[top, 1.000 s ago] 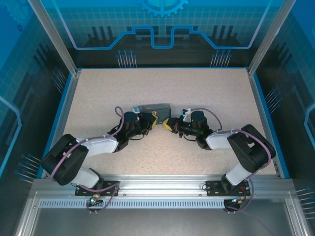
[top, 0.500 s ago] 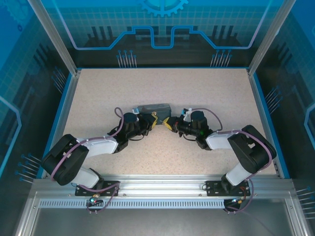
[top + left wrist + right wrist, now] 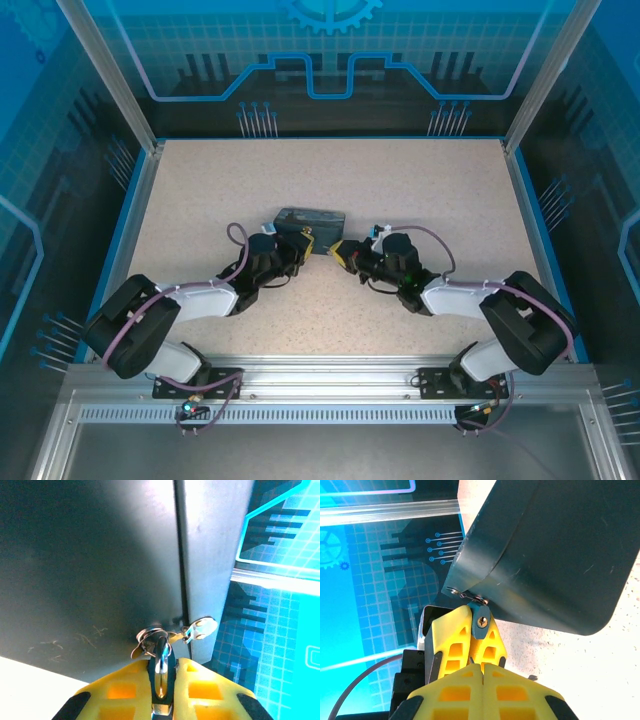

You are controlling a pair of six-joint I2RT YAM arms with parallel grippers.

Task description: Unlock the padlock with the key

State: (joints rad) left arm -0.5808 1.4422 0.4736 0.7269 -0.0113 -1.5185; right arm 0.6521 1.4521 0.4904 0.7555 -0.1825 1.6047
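Note:
The padlock (image 3: 481, 621), small and bluish, hangs from a hasp on the dark box (image 3: 555, 555), its brass keyhole facing my right wrist camera. My left gripper (image 3: 161, 661) is shut on the padlock's body (image 3: 161, 677), and the shackle (image 3: 161, 650) rises from between the yellow fingers to the hasp. My right gripper (image 3: 481, 666) is shut just below the padlock. A thin sliver of the key (image 3: 470, 659) pokes out at its tips, a little short of the keyhole. From above, the left gripper (image 3: 308, 245) and the right gripper (image 3: 338, 252) point at each other, tips a little apart, in front of the box (image 3: 310, 217).
The box lies at the middle of the speckled table (image 3: 430, 190). A small metal tab (image 3: 202, 627) hangs on the ring by the hasp. Blue walls (image 3: 330, 70) enclose the table at the back and sides.
The box has swung to lie more squarely. The right arm's elbow has shifted right and nearer the front edge. Both grippers stay shut, tips still a little apart.

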